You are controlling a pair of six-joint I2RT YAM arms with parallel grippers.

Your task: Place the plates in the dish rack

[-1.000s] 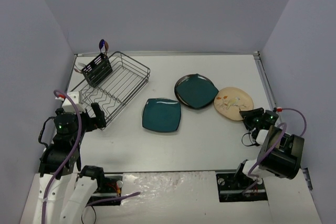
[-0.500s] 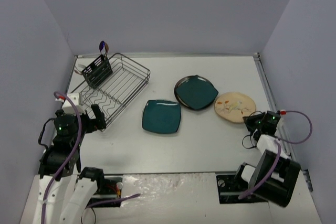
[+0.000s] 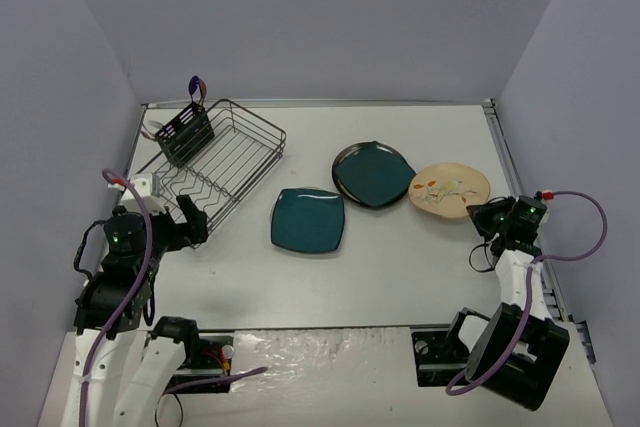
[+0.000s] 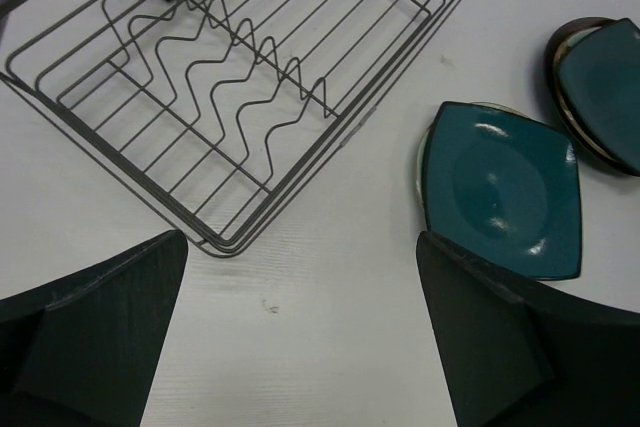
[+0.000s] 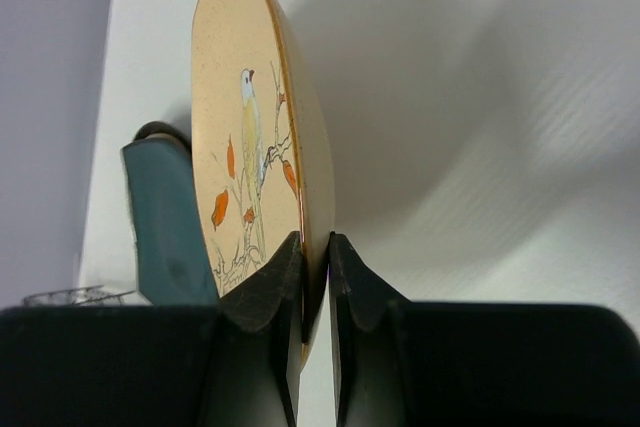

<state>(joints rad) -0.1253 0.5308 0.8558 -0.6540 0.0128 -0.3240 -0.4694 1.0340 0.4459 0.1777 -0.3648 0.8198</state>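
The black wire dish rack (image 3: pixel 215 162) stands at the back left with a cutlery basket (image 3: pixel 184 134) at its far corner; it also shows in the left wrist view (image 4: pixel 250 77). A rounded-square teal plate (image 3: pixel 307 219) lies mid-table, also in the left wrist view (image 4: pixel 500 187). A round dark-rimmed teal plate (image 3: pixel 373 174) lies behind it. My right gripper (image 3: pixel 484 215) is shut on the near rim of the beige plate (image 3: pixel 450 189) with a bird and leaf drawing (image 5: pixel 250 167), holding it lifted. My left gripper (image 3: pixel 190 219) is open and empty, near the rack's front corner.
Grey walls close in the table on three sides. A white block (image 3: pixel 137 187) sits on my left arm's wrist. A metal rail (image 3: pixel 510 172) runs along the table's right edge. Bare white tabletop (image 3: pixel 400 267) lies in front of the plates.
My right arm moved up, lifting the beige plate by its rim. The left arm barely moved.
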